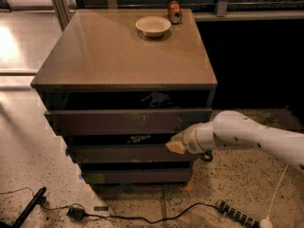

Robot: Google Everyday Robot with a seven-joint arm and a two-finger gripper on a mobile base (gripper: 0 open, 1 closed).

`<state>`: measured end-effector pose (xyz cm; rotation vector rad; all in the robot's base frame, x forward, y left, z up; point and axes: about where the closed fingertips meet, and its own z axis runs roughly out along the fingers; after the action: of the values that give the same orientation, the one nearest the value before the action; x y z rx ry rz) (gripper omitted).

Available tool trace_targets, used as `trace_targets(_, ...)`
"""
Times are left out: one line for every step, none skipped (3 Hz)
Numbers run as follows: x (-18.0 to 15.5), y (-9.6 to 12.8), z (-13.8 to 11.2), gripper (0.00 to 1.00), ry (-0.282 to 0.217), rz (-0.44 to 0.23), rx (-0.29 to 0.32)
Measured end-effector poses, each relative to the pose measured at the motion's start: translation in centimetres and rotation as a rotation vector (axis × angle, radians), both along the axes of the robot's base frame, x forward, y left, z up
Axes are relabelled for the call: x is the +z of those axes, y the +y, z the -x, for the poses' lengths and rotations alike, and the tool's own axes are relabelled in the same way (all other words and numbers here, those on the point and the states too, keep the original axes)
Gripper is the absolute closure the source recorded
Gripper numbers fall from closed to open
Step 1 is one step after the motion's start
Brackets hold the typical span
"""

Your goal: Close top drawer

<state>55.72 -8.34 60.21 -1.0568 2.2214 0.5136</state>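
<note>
Just below the right end of the top drawer, which stands partly out, sits the pincer, its state not discernible.

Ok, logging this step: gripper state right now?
Gripper: cannot tell open or shut; it sits just below the top drawer front, near its right end.

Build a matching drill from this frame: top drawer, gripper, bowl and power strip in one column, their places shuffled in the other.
Things:
1. top drawer
2. gripper
3. bowl
4. power strip

Places:
a. on the floor, lower right
b. on the cabinet top, near its back edge
c. just under the cabinet top, with a dark gap above its front
d. by the right end of the middle drawer front

Pairs: 1-c, 2-d, 3-b, 4-a
</note>
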Motion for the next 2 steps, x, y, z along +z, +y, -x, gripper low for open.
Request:
trace_targets(0.0, 0.0, 0.0, 0.86, 0.0, 0.0, 0.0)
trace_targets(-0.21, 0.2, -0.71, 1.0, -0.001, -0.018, -0.021)
